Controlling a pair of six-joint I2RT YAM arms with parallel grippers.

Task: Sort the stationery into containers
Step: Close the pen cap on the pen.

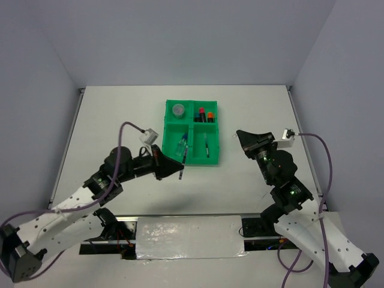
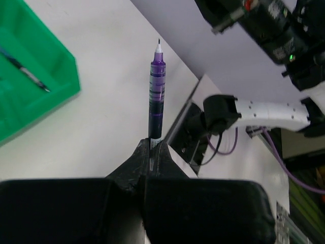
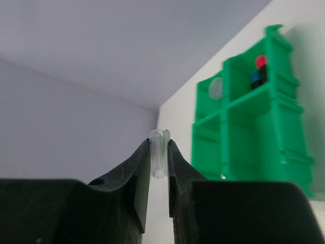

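Note:
The green four-compartment tray [image 1: 165,129] stands mid-table. It holds a grey disc [image 1: 178,110], red- and blue-capped markers [image 1: 206,114], a small clear bottle [image 1: 182,146] and a thin pen [image 1: 206,146]. My left gripper [image 1: 177,169] hovers just in front of the tray's near-left corner. It is shut on an uncapped purple pen [image 2: 157,96] by its rear end, tip pointing away. My right gripper [image 1: 239,138] is to the right of the tray. It is shut on a small clear pen cap [image 3: 159,151]. The tray [image 3: 244,137] stands blurred beyond the cap.
The tray's corner [image 2: 61,89] is at the left of the left wrist view, with a thin pen [image 2: 28,75] inside. The right arm's base and white link [image 2: 264,112] lie past the table's near edge. Grey walls surround the table.

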